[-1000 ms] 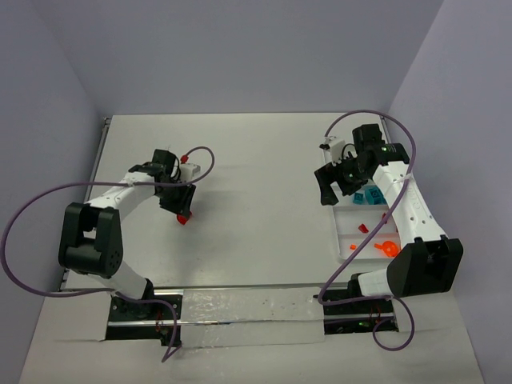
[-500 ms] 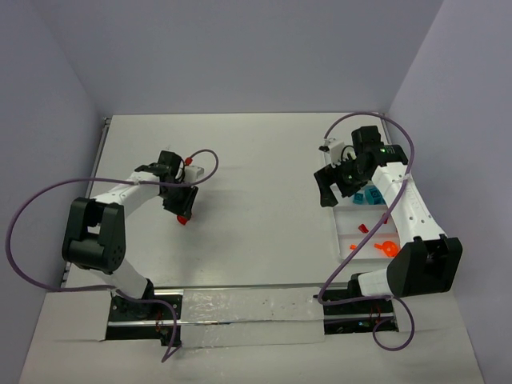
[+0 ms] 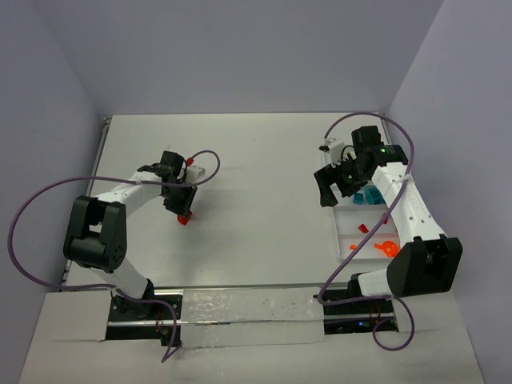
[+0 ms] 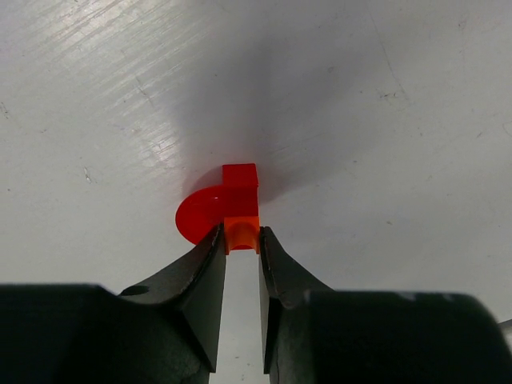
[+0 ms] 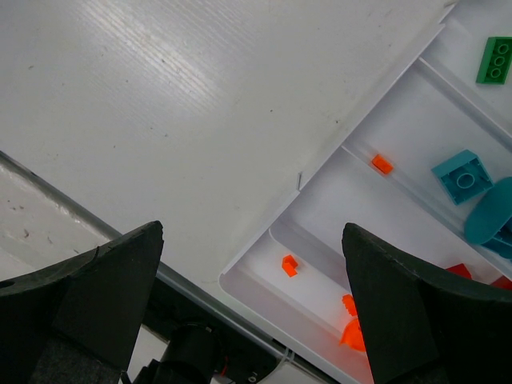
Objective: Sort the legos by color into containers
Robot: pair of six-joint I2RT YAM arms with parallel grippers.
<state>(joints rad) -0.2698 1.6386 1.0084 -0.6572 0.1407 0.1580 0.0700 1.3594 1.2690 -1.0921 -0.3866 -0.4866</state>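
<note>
- Left gripper: jaws clamped on the narrow near end of the red lego, which rests on the table at 9 o'clock from table centre.
- Right gripper: jaws wide apart, empty, above the tray at 3 o'clock.
- Tray compartments hold an orange lego, a teal lego and a green lego.

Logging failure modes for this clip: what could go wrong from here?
1. The left tool pinches only a small nub at the near end of the red lego, so it may pivot or slip when lifted.
2. The tray lies across the table, by the open right tool; carrying the piece there risks the arms clashing.
</note>
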